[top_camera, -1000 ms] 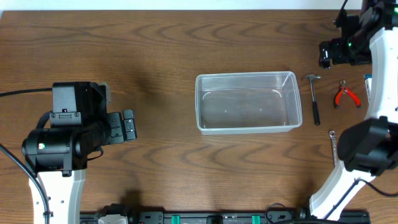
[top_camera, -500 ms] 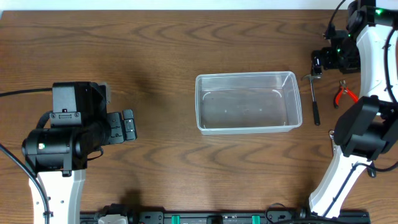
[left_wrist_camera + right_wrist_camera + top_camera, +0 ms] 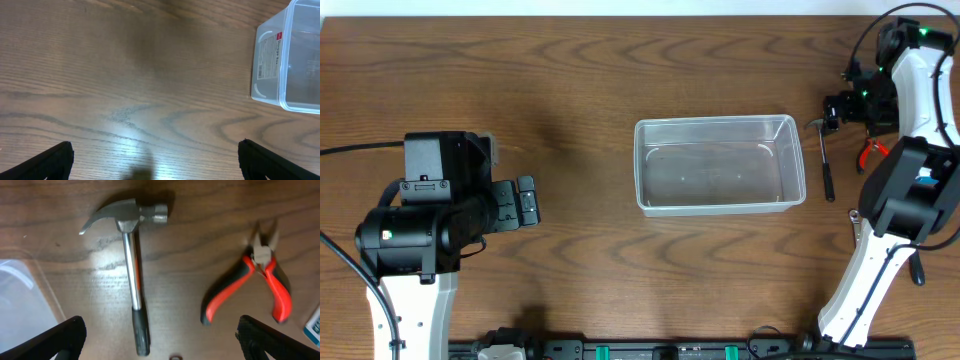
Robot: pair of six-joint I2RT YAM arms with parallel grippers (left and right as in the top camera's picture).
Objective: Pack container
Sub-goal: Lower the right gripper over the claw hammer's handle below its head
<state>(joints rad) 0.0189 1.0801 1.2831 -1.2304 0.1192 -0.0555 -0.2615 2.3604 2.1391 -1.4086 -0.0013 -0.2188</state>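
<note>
The container (image 3: 715, 121), a clear empty rectangular tub, stands mid-table; its end with a label shows in the left wrist view (image 3: 272, 60), and one corner in the right wrist view (image 3: 22, 295). Just right of it lies a hammer (image 3: 826, 165) with a steel head and black grip, next to red-handled pliers (image 3: 873, 152). My right gripper (image 3: 833, 110) hovers open over these tools. In its wrist view the hammer (image 3: 133, 275) and pliers (image 3: 252, 287) lie on the wood between its spread fingers (image 3: 62, 339), nothing held. My left gripper (image 3: 528, 200) stays open far left, empty (image 3: 156, 170).
A blue-and-white item (image 3: 314, 324) peeks in at the right edge beside the pliers. A small metal ring end (image 3: 175, 357) shows just below the hammer's grip. The right arm's white link and dark joint (image 3: 905, 200) stand over the table's right side.
The right arm has swung its wrist left and nearer, from the far right corner to above the hammer head. Its jaws stayed open. The left arm has not moved.
</note>
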